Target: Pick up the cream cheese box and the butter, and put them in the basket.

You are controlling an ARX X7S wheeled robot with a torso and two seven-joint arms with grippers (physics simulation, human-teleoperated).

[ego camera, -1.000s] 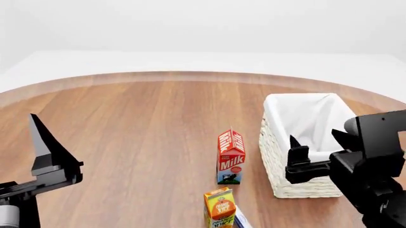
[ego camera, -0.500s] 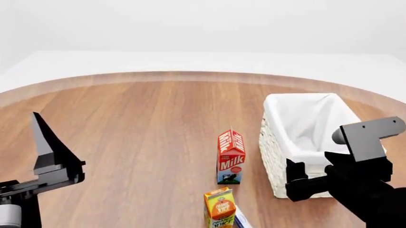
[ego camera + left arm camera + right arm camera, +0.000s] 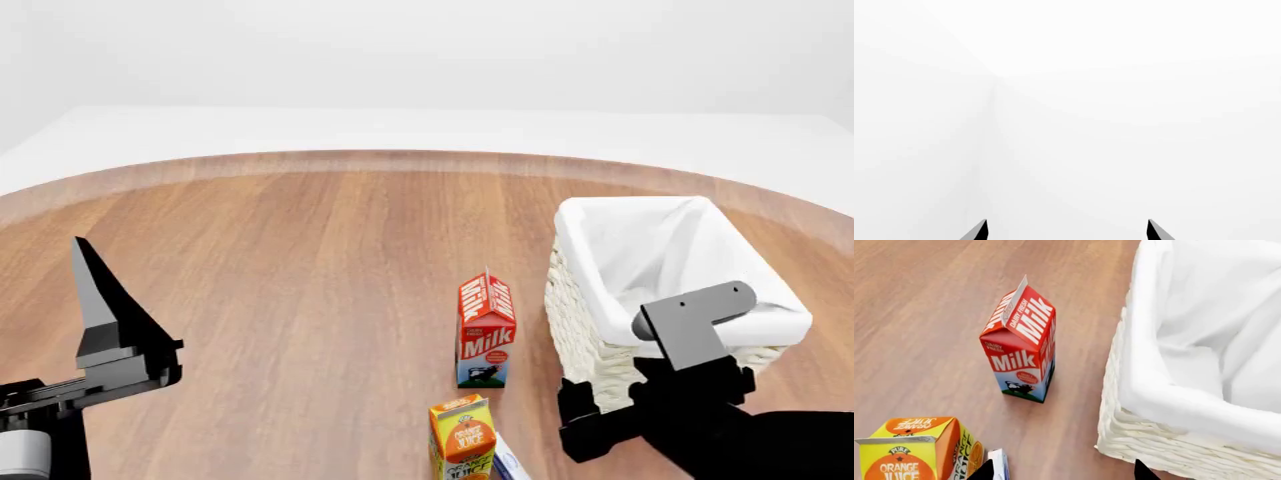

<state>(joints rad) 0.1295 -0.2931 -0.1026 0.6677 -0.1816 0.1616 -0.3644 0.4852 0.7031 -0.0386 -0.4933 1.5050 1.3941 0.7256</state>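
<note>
The white wicker basket point(image 3: 577, 300) stands at the table's right, and only its cloth liner point(image 3: 1167, 400) shows inside. A thin white-and-blue edge of the cream cheese box point(image 3: 999, 463) lies on the wood beside the orange juice carton, low in the head view point(image 3: 509, 463). The butter is out of view. My right gripper point(image 3: 1065, 471) is open and hangs above bare wood between that box and the basket's near corner, touching nothing; the head view shows it point(image 3: 577, 402) just in front of the basket. My left gripper point(image 3: 1066, 231) is open, empty and faces blank white.
A red-and-white milk carton point(image 3: 486, 330) stands upright left of the basket. An orange juice carton point(image 3: 463, 437) stands nearer me, partly cut off by the frame. The left gripper point(image 3: 88, 275) is raised at the far left over the round wooden table point(image 3: 294, 260).
My right arm has drawn back and down from over the basket's near end to a spot in front of its near-left corner. The left arm has barely shifted.
</note>
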